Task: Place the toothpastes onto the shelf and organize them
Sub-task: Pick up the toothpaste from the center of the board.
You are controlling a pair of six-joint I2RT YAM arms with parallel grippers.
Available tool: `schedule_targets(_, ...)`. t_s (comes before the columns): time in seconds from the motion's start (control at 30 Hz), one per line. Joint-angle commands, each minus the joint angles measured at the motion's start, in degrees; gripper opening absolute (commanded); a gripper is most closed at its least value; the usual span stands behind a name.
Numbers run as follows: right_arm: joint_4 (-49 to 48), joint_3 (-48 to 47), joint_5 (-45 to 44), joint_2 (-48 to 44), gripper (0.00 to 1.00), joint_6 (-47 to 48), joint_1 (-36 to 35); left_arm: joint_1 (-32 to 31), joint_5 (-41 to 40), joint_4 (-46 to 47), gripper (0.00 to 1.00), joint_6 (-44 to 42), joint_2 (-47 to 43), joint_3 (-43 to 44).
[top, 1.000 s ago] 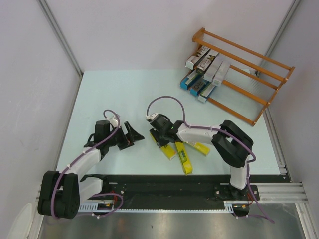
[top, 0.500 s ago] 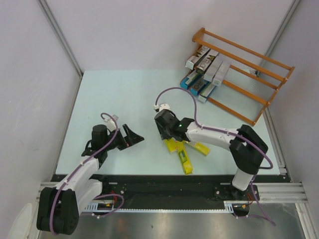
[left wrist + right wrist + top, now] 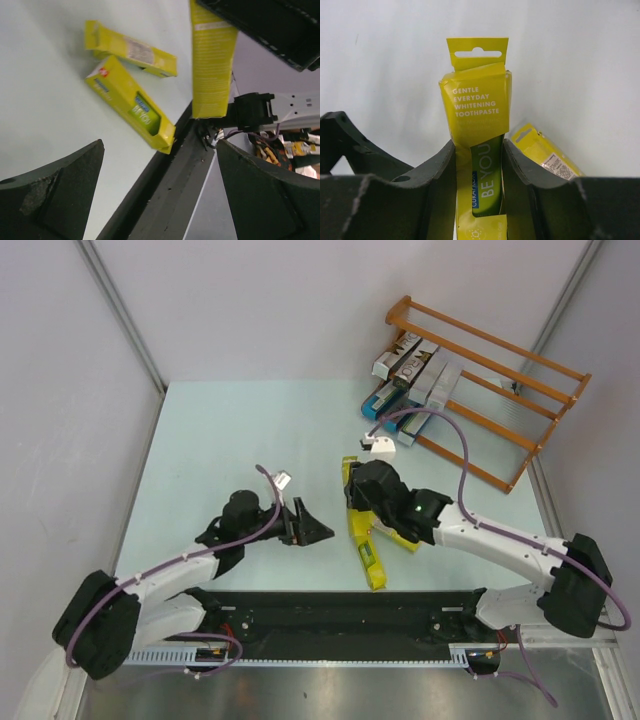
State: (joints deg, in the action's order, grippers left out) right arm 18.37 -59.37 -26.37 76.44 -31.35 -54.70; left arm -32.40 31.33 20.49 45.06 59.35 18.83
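Note:
My right gripper (image 3: 361,496) is shut on a yellow toothpaste carton (image 3: 350,474) with a green stripe, lifted off the table near its middle. In the right wrist view both fingers press the carton (image 3: 477,107) at its sides, hang tab pointing away. Two more yellow cartons lie near the front edge, one (image 3: 372,568) lengthwise and one (image 3: 403,538) partly under the right arm. The orange-brown shelf (image 3: 497,345) stands at the far right with silver cartons (image 3: 412,360) and blue ones (image 3: 384,400) at its left end. My left gripper (image 3: 311,524) is open, left of the yellow cartons.
Grey walls enclose the pale table (image 3: 230,440) on three sides. A black base rail (image 3: 330,615) runs along the near edge. The right arm's cable (image 3: 455,440) loops between the gripper and the shelf. The shelf's right part holds no cartons.
My right gripper has lifted a yellow carton off the pile and carried it up and to the right. The left arm has reached to the right, toward the remaining yellow cartons.

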Motion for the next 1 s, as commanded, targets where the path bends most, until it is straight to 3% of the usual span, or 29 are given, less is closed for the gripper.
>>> schedule_targets(0.0,-2.9,2.2,-5.1,-6.7,0.22,-4.3,-0.3,-6.3,-3.6,8.3,1.0,0.0,4.1,8.1)
schedule_targets(0.33,-2.3,5.1,-7.7,-14.0,0.23,-7.3,-0.5,-13.3,-4.2,7.9,0.98,-1.0,18.0,22.8)
schedule_targets(0.43,-1.8,5.6,-8.9,-15.4,0.23,-7.8,-0.5,-14.4,-4.1,8.3,0.85,-1.3,21.1,24.4)
schedule_targets(0.47,-1.8,5.8,-9.0,-15.7,0.24,-7.8,-0.5,-14.6,-4.1,8.5,0.75,-1.0,22.2,24.7)
schedule_targets(0.67,-1.9,6.1,-9.0,-16.8,0.24,-7.8,-0.4,-15.3,-3.1,11.7,0.51,0.6,24.3,24.9)
schedule_targets(0.83,-1.9,6.1,-8.4,-16.8,0.27,-7.2,-0.1,-15.4,-3.3,11.6,0.43,0.4,23.4,24.9)
schedule_targets(0.97,-1.8,6.2,-7.7,-17.3,0.46,-6.9,0.2,-15.4,-2.7,10.6,0.43,0.5,22.3,25.2)
